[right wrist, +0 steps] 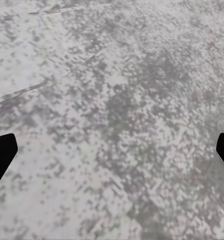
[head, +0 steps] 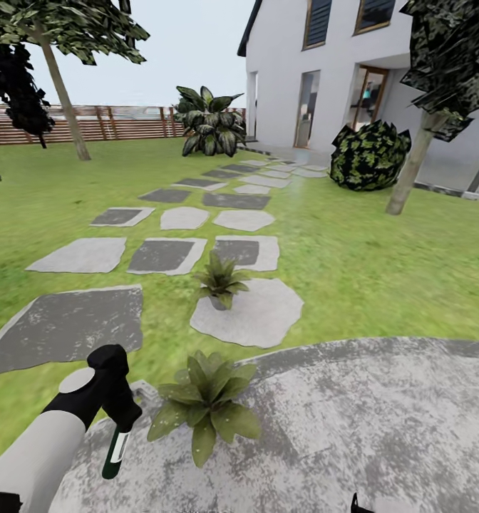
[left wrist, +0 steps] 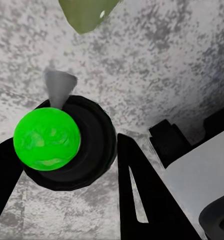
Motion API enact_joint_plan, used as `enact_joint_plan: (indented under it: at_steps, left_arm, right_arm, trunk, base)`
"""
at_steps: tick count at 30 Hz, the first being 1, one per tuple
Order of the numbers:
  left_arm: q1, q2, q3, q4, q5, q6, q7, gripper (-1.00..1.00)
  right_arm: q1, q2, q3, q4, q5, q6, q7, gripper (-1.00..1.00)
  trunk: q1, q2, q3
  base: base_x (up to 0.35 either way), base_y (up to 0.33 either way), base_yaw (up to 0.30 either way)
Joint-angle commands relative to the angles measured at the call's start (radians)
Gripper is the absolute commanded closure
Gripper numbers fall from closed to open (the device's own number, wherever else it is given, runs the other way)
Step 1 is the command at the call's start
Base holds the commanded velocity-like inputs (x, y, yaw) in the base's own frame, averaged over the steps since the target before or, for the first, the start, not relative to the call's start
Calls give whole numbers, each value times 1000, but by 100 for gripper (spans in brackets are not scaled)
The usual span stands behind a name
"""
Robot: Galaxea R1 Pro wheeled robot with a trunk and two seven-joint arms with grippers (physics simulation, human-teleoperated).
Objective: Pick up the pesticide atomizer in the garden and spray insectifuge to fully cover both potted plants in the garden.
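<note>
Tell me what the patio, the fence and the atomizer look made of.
Patio: stone or concrete by its look, matte, mottled grey speckle. Fence: wood, brown horizontal slats, unpolished. Pesticide atomizer in the left gripper: probably plastic, smooth dark green body with a white label; the render leaves glass open.

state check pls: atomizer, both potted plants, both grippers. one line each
pesticide atomizer: held by the left gripper, hanging upright over the paved patio.
near potted plant: upright at the patio edge, right beside the atomizer.
far potted plant: upright on a stepping stone, apart from the arm.
left gripper: jaws shut on the atomizer.
right gripper: jaws wide apart, empty, facing bare patio.
</note>
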Motion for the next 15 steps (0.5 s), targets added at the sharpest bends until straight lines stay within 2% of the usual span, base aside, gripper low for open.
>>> enact_joint_plan:
  at_steps: [1,5,9,12,15]
  left_arm:
    - [-3,1,-3,-1,-9,11,-10,100]
    - [-13,2,-2,-1,-11,14,-11,100]
    - [-20,1,-3,0,-12,17,-11,100]
    - [-20,0,-2,1,-12,17,-11,100]
    - [-20,-1,-3,1,-12,18,-11,100]
  right_arm:
    - [0,0,-7,1,11,-2,-4,-100]
    - [0,0,-7,1,11,-2,-4,-100]
    - [-1,0,-7,0,11,-2,-4,-100]
    - [0,0,-7,1,11,-3,-4,-100]
    - [0,0,-7,1,11,-3,-4,-100]
  trunk:
    - [0,0,-1]
    - [0,0,-1]
    - [0,0,-1]
    - [0,0,-1]
    - [0,0,-1]
  base:
    - [-52,-276,277]
    - [39,-222,129]
    - [206,64,51]
    - [48,18,220]
    - [5,-131,272]
